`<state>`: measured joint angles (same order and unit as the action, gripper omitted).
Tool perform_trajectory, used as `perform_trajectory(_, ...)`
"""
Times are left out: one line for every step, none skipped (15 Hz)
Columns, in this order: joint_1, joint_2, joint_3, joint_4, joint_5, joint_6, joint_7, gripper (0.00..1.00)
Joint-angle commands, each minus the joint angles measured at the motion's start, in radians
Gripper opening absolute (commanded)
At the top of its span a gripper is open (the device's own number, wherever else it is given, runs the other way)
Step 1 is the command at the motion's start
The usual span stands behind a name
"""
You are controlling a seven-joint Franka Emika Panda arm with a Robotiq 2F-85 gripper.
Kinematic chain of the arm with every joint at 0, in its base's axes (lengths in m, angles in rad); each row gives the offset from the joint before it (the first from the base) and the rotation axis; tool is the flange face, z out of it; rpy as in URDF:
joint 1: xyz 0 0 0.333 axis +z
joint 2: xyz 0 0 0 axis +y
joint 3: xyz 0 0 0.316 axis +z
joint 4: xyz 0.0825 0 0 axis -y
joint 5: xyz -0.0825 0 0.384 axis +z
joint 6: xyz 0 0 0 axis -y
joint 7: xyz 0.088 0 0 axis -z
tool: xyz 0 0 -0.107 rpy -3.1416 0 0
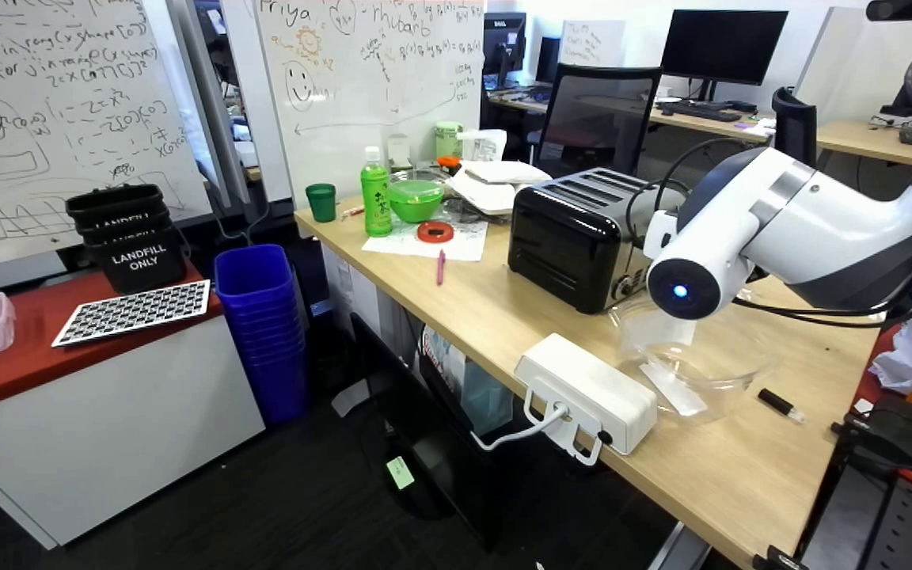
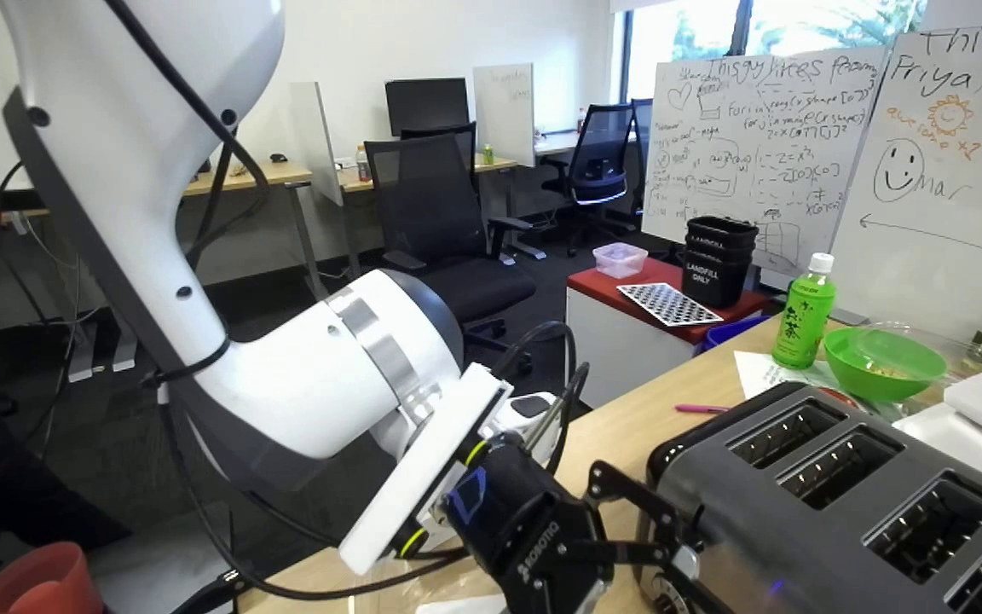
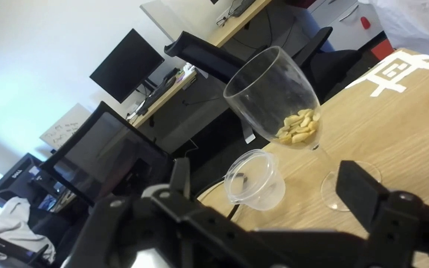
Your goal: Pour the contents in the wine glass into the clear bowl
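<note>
Fingers (image 3: 361,195) wide apart, nut-like pieces (image 3: 299,127) in the wine glass (image 3: 274,98) visible only in the wrist view.

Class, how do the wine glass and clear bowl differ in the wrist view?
The wine glass stands on a stem and round foot; the clear bowl has neither. The glass is taller than the bowl. The glass holds pale nut-like pieces; none show in the bowl. Both are see-through and stand on the table.
</note>
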<state>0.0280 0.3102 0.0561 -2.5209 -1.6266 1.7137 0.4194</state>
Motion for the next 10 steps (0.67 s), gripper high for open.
perform_trajectory(-0.044,0.0,-0.019,-0.023,-0.098,0.089,-0.123,1.0)
perform_trajectory(-0.054,0.006,-0.024,-0.023,-0.116,0.114,-0.154,1.0)
perform_trajectory(-0.061,0.022,-0.028,-0.013,-0.121,0.131,-0.176,1.0)
perform_trajectory(-0.064,0.041,-0.032,-0.003,-0.121,0.126,-0.198,1.0)
perform_trajectory(-0.066,0.056,-0.037,0.005,-0.12,0.119,-0.222,1.0)
perform_trajectory(-0.07,0.072,-0.042,0.015,-0.111,0.105,-0.244,1.0)
perform_trajectory(-0.074,0.085,-0.048,0.024,-0.109,0.097,-0.262,1.0)
perform_trajectory(-0.079,0.093,-0.055,0.031,-0.111,0.099,-0.28,1.0)
perform_trajectory(-0.086,0.1,-0.063,0.038,-0.115,0.104,-0.297,1.0)
perform_trajectory(-0.094,0.106,-0.069,0.046,-0.118,0.114,-0.317,1.0)
